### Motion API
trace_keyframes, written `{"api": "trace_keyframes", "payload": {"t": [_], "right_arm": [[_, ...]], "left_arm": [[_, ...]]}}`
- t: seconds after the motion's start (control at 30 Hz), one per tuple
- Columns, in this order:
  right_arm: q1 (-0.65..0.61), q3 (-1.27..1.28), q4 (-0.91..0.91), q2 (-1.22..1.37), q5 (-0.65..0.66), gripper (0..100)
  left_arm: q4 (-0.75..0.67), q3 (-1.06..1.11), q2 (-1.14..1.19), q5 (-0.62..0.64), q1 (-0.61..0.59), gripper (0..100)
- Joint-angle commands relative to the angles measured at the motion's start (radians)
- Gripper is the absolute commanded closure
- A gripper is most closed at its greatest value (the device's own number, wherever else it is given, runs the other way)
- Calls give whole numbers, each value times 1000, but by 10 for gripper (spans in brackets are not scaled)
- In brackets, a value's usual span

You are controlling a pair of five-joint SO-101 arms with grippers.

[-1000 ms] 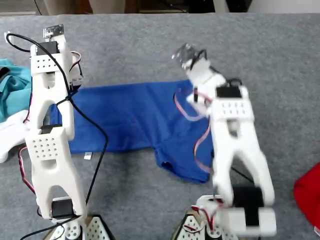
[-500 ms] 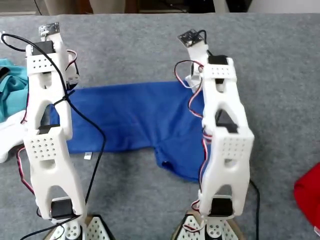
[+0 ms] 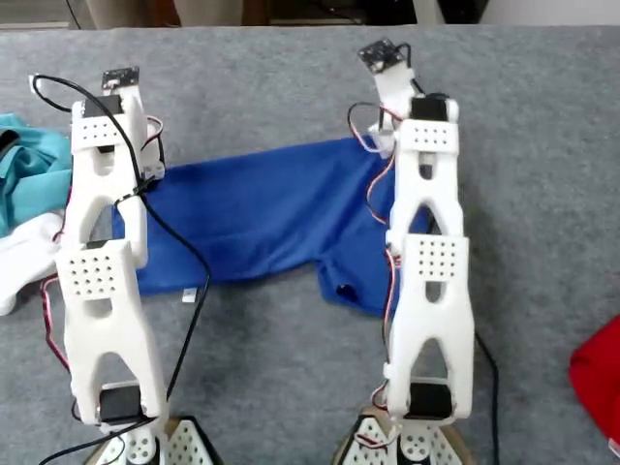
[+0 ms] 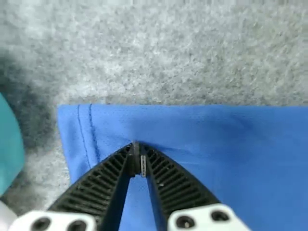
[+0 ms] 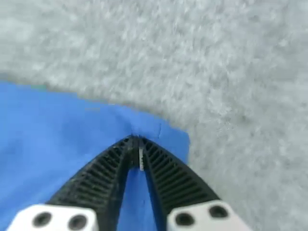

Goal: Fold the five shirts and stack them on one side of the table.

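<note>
The soft blue cloth shirt (image 3: 262, 218) lies in the middle of the fuzzy grey table (image 3: 542, 145). The left gripper (image 4: 137, 161) and right gripper (image 5: 136, 149) pinch its far edge tight. It is best to lift both corners together and bring them near evenly

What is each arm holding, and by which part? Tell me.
Both hold the blue shirt: the left gripper pinches it near its hemmed corner, the right gripper near the other far corner.

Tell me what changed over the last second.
The right gripper moved farther away, holding the far edge of the blue shirt; the left gripper grips it too. The shirt's right corner was pulled farther away. The teal shirt, white shirt and red shirt stayed put.
</note>
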Motion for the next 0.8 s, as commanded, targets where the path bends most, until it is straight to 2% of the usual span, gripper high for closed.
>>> {"api": "trace_keyframes", "payload": {"t": [0.0,0.2,0.37,0.53,0.77], "right_arm": [[-65,-209,212,-45,17,994],[-87,-205,304,-194,3,994],[-41,-199,307,-231,-72,995],[1,-74,307,-259,-161,995],[1,163,305,-360,-198,995]], "left_arm": [[-17,-38,-1,-6,-9,980],[-12,-89,65,-12,-18,980],[-12,-192,77,-5,-97,980],[-18,-203,79,44,-101,980],[25,-256,58,49,-98,980]]}}
